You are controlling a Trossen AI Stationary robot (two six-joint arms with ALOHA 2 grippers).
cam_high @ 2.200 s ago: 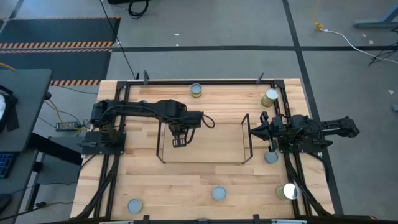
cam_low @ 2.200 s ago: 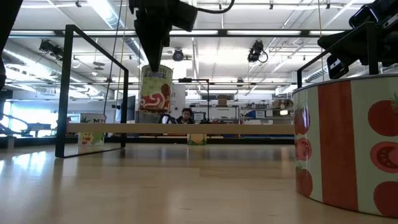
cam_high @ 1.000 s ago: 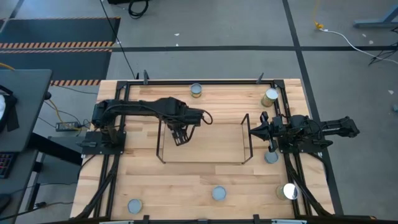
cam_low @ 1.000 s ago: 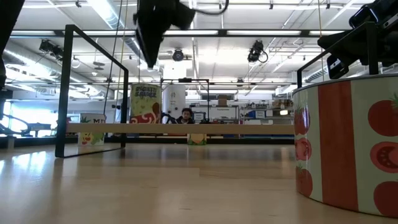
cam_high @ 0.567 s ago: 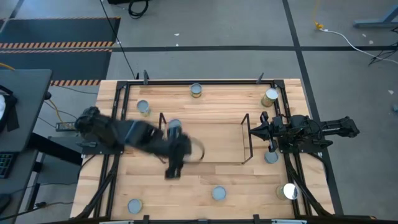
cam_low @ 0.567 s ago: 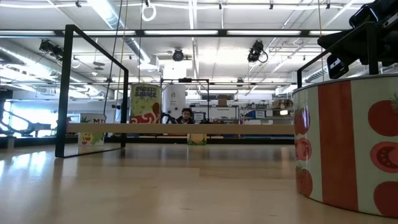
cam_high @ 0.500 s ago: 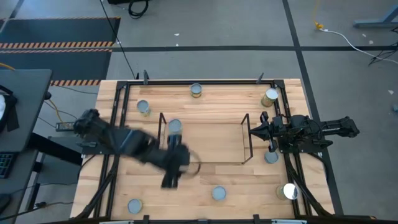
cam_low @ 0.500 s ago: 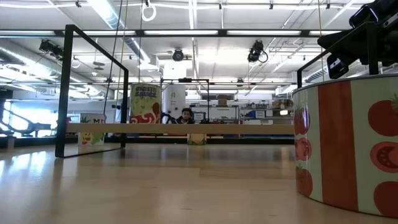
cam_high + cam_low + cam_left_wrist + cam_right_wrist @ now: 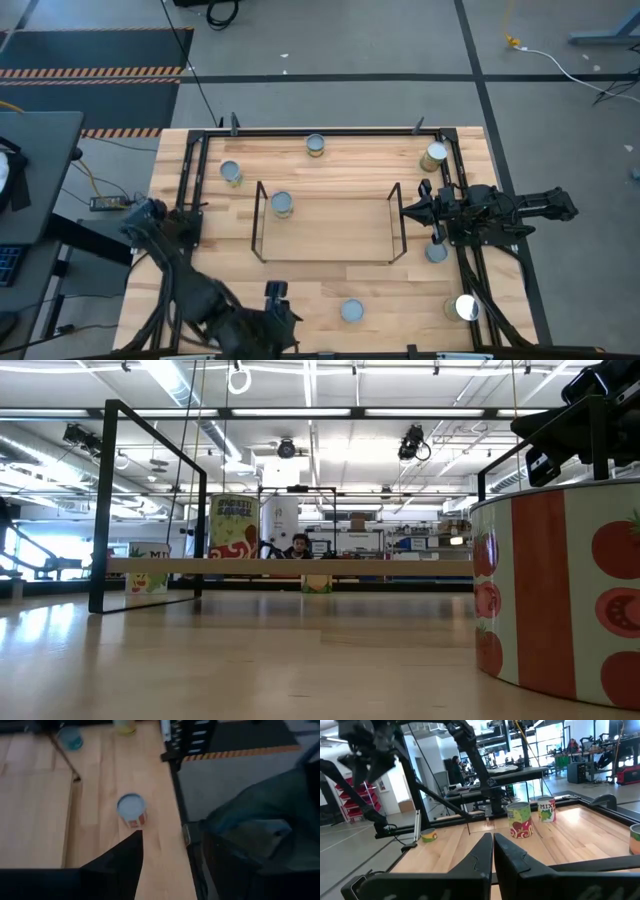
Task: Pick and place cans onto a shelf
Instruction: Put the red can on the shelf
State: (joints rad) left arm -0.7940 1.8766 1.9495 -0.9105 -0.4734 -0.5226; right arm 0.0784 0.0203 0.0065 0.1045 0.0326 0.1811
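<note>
One can [image 9: 281, 204] upright on shelf [image 9: 326, 260], others scattered around table

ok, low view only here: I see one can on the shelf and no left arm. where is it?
Observer: The left tool is clear of the shelf, over the open table by the edge opposite the far-rail cans in the high view.
Operator: Any can near it?
Observer: Yes. Its wrist view looks at an upright can with a pale blue-grey top, close to the table edge.
Operator: And the right arm?
Observer: The right tool sits just outside the shelf's right end frame, shut and holding nothing.
</note>
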